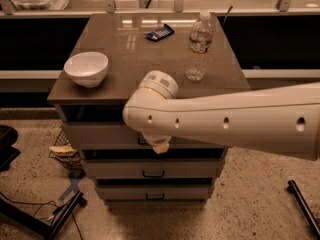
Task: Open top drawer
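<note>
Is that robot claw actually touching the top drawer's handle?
Cannot tell. In the camera view the gripper sits at the top drawer front, but the arm hides any contact.

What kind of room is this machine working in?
Probably a lab or office test area: a drawer cabinet holding a bowl and water bottle, on a speckled hard floor. The end effector sits at the top drawer.

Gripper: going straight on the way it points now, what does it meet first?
Likely the top drawer: the gripper hangs below the arm, pointing down at the drawer front beside its black handle. Depth is unclear, so it may already touch.
</note>
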